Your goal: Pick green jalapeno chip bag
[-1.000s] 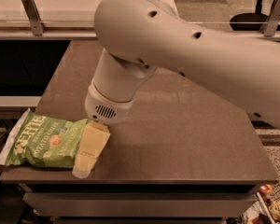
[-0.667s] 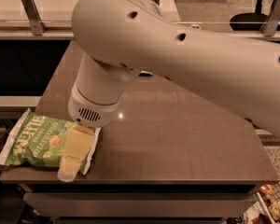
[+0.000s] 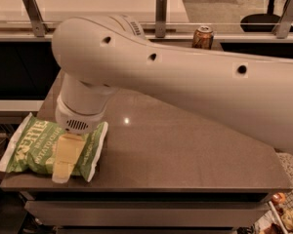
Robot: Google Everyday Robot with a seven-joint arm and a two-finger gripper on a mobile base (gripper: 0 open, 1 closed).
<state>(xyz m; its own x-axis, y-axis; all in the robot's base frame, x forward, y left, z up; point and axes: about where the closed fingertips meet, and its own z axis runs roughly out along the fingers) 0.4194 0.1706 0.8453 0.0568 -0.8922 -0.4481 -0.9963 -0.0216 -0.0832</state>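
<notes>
The white robot arm [image 3: 185, 77] reaches across the dark table [image 3: 185, 150]. The green jalapeno chip bag [image 3: 31, 147] lies flat at the table's front left corner. The gripper [image 3: 66, 162] points down over the bag's right half; whether it is clenched or released cannot be told. A soda can [image 3: 203, 37] stands behind.

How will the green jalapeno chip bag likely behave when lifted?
Probably light and floppy: the green jalapeno chip bag looks crinkly and puffed. Its film may slip; the gripper hangs over it at the table's front-left corner.
</notes>
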